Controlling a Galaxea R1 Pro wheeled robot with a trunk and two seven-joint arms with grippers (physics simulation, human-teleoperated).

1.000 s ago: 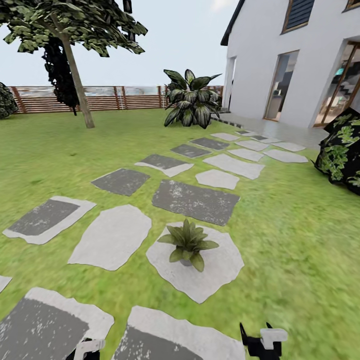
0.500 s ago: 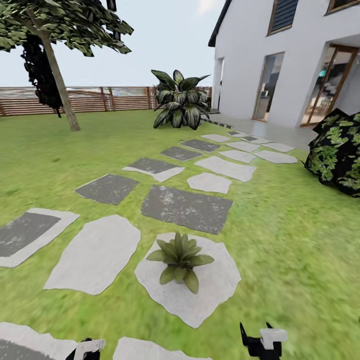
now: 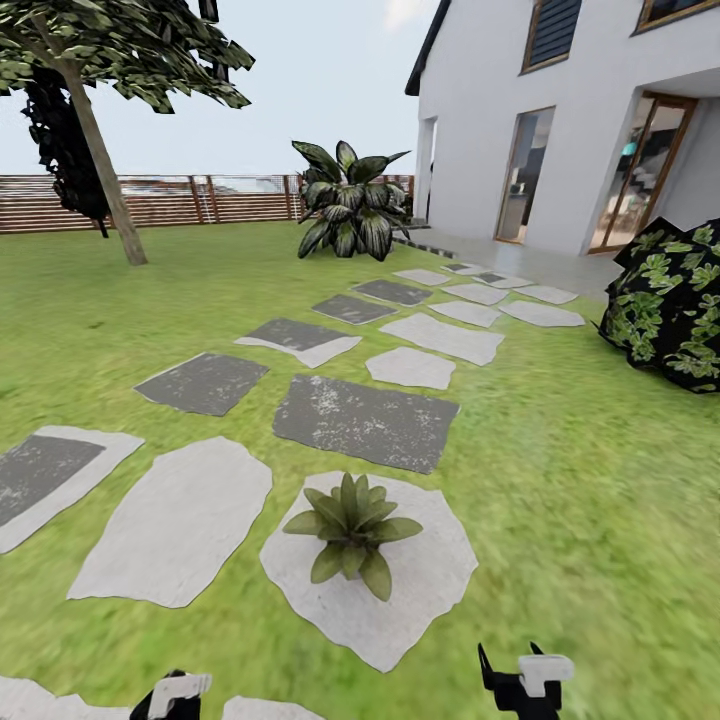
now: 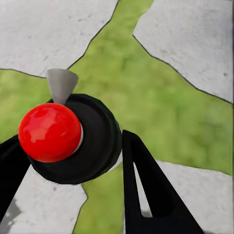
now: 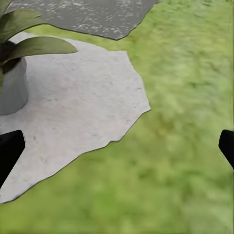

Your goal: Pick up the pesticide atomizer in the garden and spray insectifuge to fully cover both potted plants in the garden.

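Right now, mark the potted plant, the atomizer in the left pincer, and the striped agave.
potted plant point(image 3: 351, 527), head view, rosette centre.
pesticide atomizer point(image 4: 90, 139), left wrist view, dark cap.
striped agave point(image 3: 348, 204), head view, leaf mass.

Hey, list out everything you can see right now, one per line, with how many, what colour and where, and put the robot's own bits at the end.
potted plant: one, green leaves in a grey pot, on a pale stepping stone straight ahead
stepping stones: many, pale and dark grey, in a path across the lawn toward the house
lawn: green, all around the stones
tree: one, green crown, far left by the fence
fence: brown slats, along the far edge
striped plant: one, large, green and white, near the house corner
bush: one, dark green, at the right
house: one, white, far right
atomizer: one, dark end with a red knob, in the left pincer
left pincer: black, shut on the atomizer
right pincer: black, open, above the grass beside the plant's stone
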